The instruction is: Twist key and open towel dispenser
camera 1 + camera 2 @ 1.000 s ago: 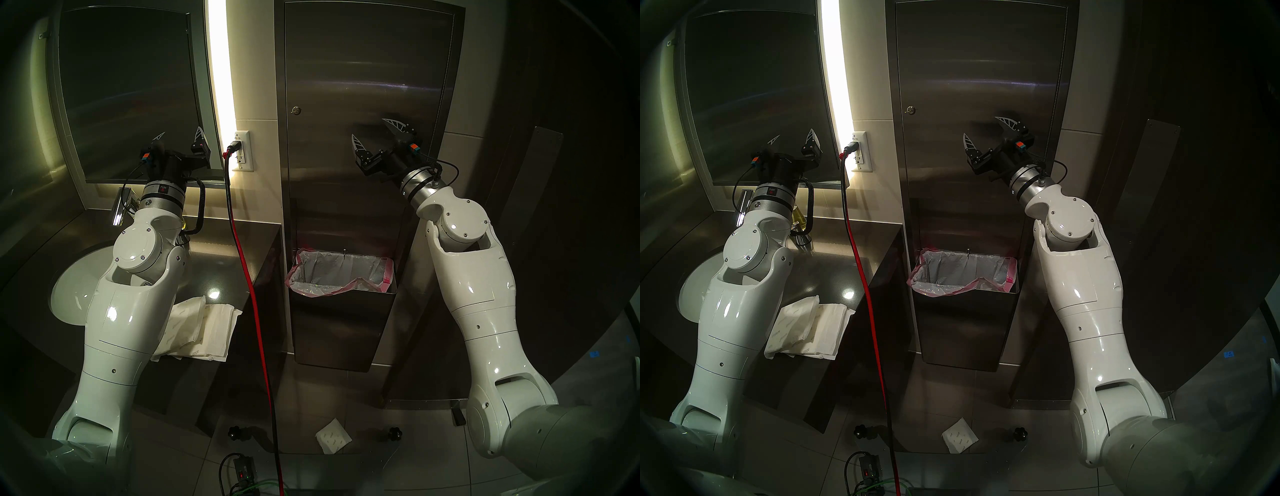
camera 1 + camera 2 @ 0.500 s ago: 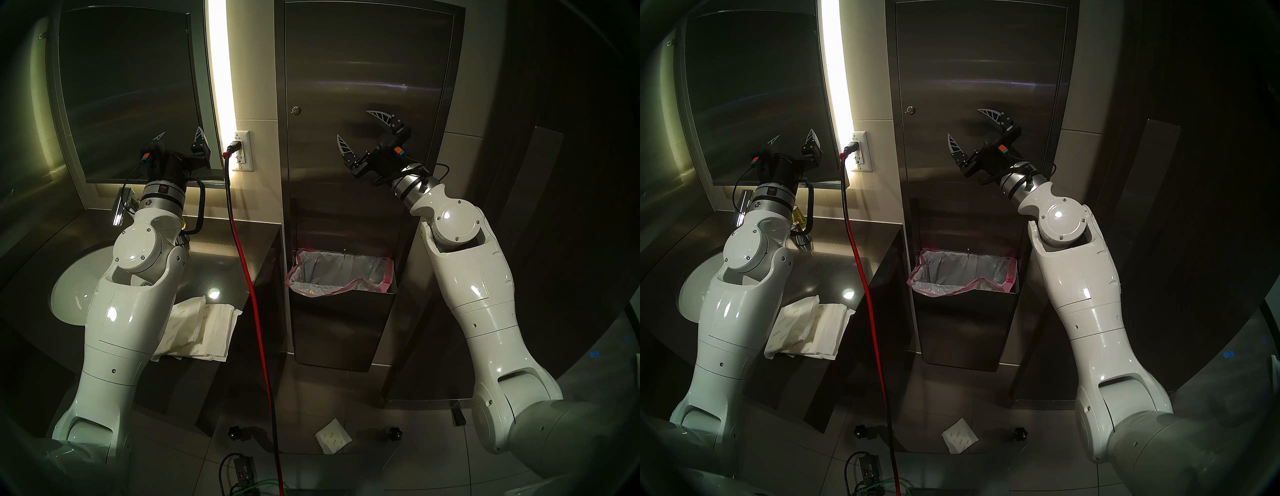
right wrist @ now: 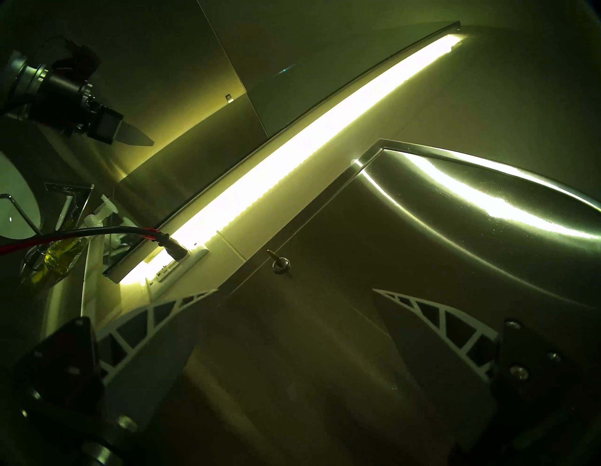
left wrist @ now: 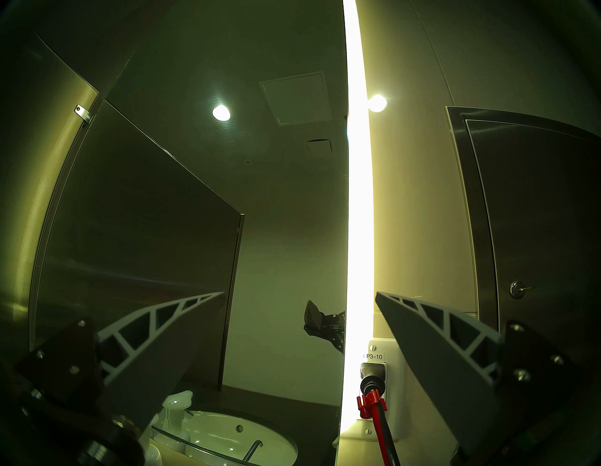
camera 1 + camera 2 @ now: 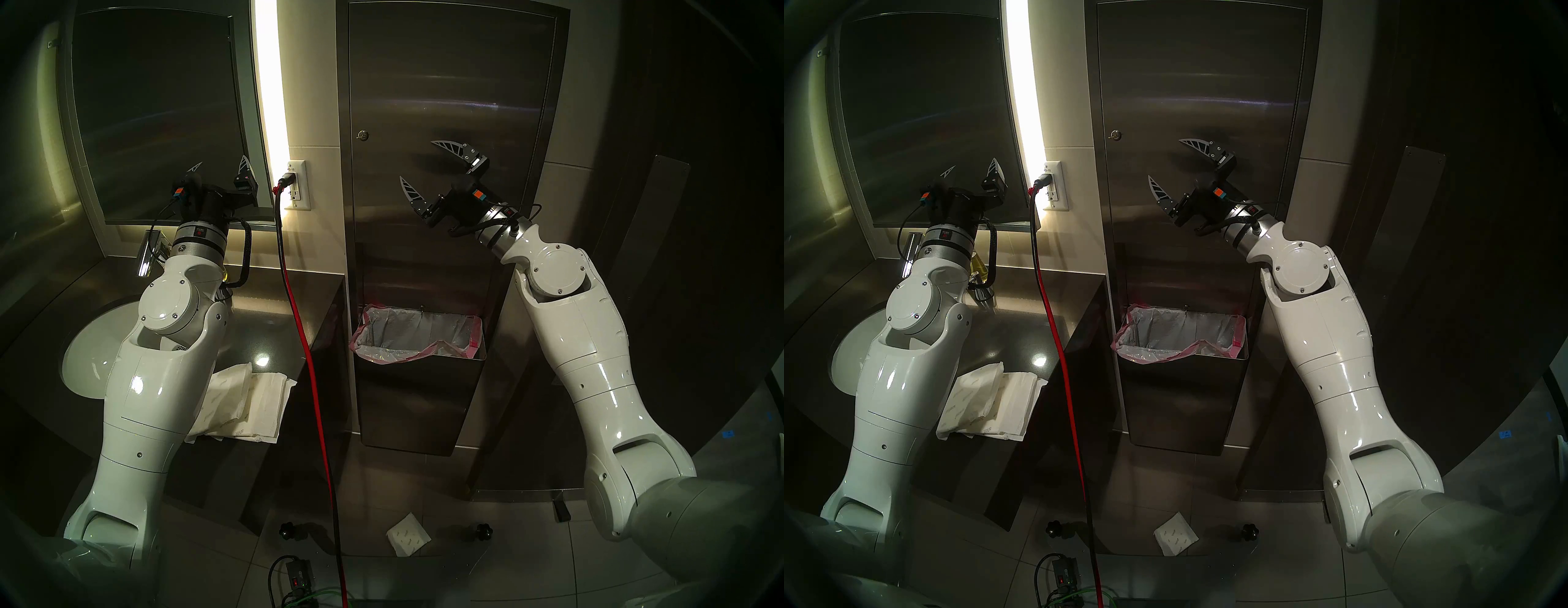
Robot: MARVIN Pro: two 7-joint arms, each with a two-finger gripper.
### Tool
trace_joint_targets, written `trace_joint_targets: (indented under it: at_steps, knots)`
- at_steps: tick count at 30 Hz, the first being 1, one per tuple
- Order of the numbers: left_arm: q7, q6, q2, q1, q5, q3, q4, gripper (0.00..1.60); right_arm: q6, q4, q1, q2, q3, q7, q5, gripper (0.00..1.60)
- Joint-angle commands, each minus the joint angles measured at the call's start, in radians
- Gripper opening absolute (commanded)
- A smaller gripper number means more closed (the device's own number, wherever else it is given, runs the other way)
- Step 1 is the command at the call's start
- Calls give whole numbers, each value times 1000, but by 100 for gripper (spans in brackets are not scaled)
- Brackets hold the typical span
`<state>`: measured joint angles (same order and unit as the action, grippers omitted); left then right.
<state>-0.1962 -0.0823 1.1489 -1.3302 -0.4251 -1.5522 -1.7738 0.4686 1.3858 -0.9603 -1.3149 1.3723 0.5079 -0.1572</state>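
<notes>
Mirror (image 5: 157,119) fills the left of the head views, dark and framed, and in front of its lower edge the left arm rises from the bottom corner, bends at the elbow over the white sink (image 5: 91,361) and ends in the left gripper (image 5: 220,163), which tilts upward toward the glass. Its two fingers stand well apart with nothing between them, as the left wrist view confirms. A stack of folded paper towels (image 5: 250,403) lies on the dark counter beside that arm. Right of the mirror a lit vertical strip (image 5: 271,85) glows, and a red-and-black cable (image 5: 305,339) hangs from the wall outlet (image 5: 297,184) down to the floor. Next comes the towel dispenser (image 5: 449,76), a tall brushed steel cabinet with its door flat and shut; the key (image 5: 362,134) sticks out of the small round lock near the door's left edge, at about mid-height. The right gripper (image 5: 418,163) hovers in front of the door, lower than the key and to its right, clear of it, pointing up and leftward with the wrist rolled so one finger sits above the other. Its jaws are spread wide and hold nothing. The right arm slants up from the lower right corner, elbow bent, past the steel bin (image 5: 420,382) with the pink-edged bag.
</notes>
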Motion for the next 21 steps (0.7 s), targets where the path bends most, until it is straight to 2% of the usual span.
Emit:
trace_joint_targets:
  at_steps: [1,6,13,21]
  knots:
    - [1,-1,-1,14,0,-1,-7,160,40,-19,90,-15,-1,-21,-32,160]
    - [0,-1,-1,14,0,-1,-7,160,84,-1,72,-41,-20,-73,-93,160]
    - [0,-1,-1,14,0,-1,-7,160,73,39,41,-77,-46,-128,-155,160]
    - [0,-1,0,15,0,-1,-7,160,96,2,65,-82,-59,-160,-212,160]
